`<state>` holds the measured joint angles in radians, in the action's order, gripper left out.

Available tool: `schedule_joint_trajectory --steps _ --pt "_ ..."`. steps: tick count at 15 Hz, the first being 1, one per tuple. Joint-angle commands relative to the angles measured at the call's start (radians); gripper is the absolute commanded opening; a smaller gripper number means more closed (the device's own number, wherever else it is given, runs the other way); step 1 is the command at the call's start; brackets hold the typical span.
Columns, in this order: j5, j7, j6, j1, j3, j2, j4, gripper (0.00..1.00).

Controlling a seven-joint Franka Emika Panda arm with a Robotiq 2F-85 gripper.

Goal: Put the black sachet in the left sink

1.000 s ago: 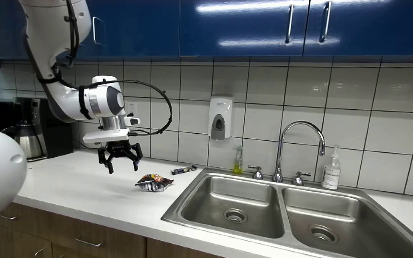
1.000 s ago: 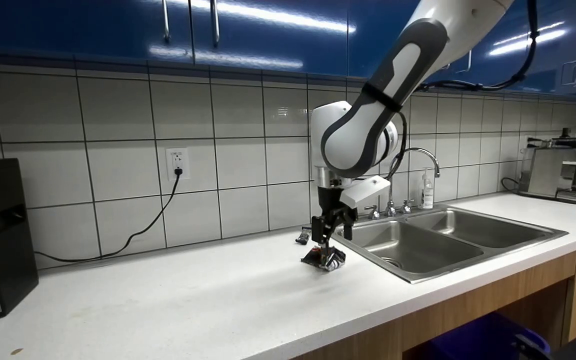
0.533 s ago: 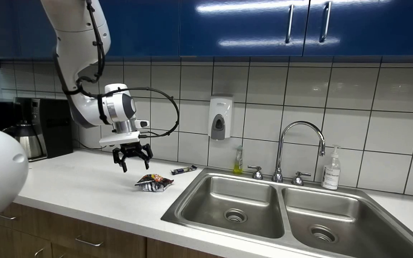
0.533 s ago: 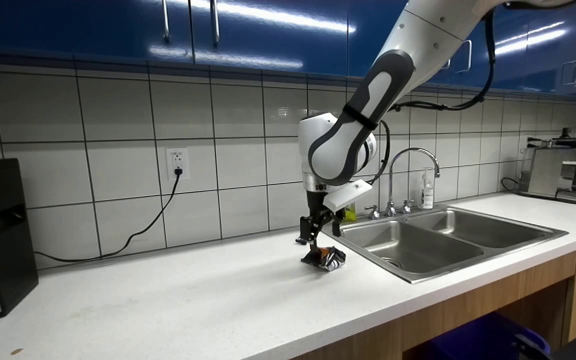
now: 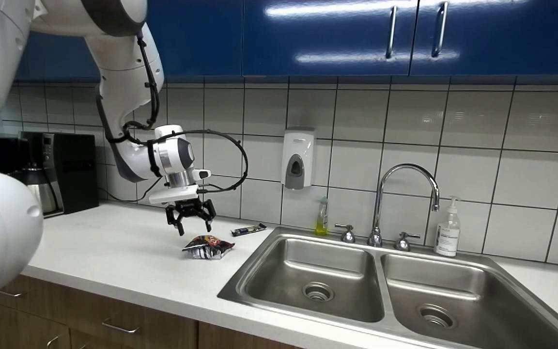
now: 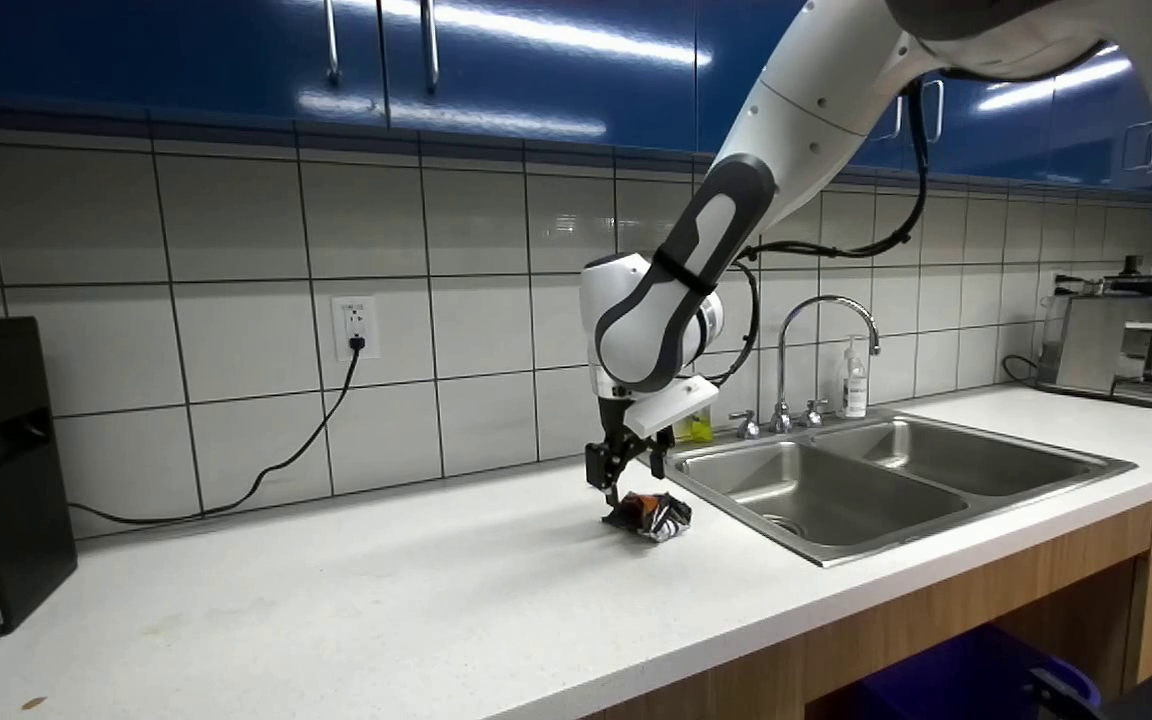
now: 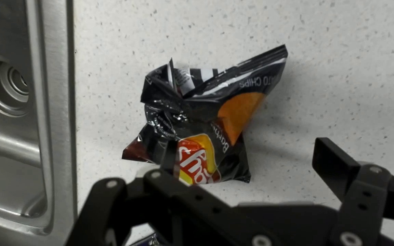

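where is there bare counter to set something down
The widest patch is the counter between the black coffee machine and the black sachet; another lies between the double sink and the espresso machine. It is crowded around the sachet, with the open tool and a small wrapped bar close by, and along the sink's back rim, with tap and bottles.

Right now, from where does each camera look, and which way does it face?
In an exterior view: in front of counter, facing tiles and left sink; arm and end effector at left.
In an exterior view: in front of counter, facing tiles and outlet; arm and end effector show.
Wrist view: on arm, looking down at chip bag; fingers show.
All share chip bag and left sink.
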<state>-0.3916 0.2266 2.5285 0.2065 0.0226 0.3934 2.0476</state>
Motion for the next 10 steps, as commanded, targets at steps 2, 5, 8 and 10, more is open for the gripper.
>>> schedule_joint_trajectory --steps 2,5,8,10 --pt "-0.027 0.043 -0.019 0.035 -0.059 0.083 -0.107 1.00" --pt "-0.022 0.039 -0.031 0.041 -0.083 0.114 -0.137 1.00" --pt "-0.016 0.036 -0.043 0.044 -0.099 0.138 -0.152 1.00" --pt "-0.011 0.030 -0.046 0.044 -0.103 0.148 -0.156 0.85"
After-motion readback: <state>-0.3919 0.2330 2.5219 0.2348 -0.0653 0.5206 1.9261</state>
